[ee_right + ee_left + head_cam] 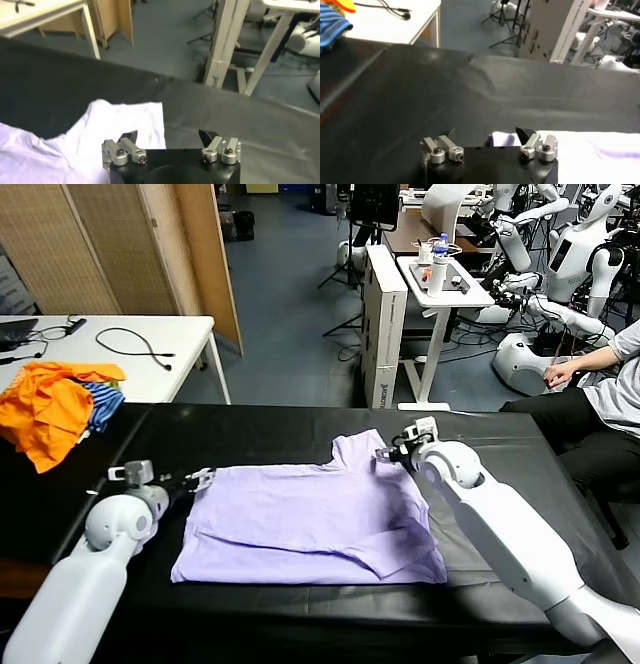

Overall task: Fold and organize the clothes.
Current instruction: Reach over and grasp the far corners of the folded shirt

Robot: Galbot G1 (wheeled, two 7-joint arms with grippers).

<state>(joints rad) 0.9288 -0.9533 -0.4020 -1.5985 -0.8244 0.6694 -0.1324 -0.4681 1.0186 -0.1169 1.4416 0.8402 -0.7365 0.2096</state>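
The pale lilac T-shirt (310,519) lies flat on the black table (270,429), partly folded, with a sleeve doubled over at the front right. My left gripper (203,478) is open at the shirt's left edge, low over the table. In the left wrist view (487,134) a corner of the shirt (502,139) shows between the jaws. My right gripper (387,452) is open at the shirt's far right corner. In the right wrist view (168,136) the shirt's edge (115,125) lies by one fingertip. No print shows on the upper face.
A pile of orange and blue-striped garments (55,409) sits on the table's far left. A white desk (150,344) with cables stands behind it. A seated person (610,394) is at the right, and a white cart (440,284) and other robots stand behind.
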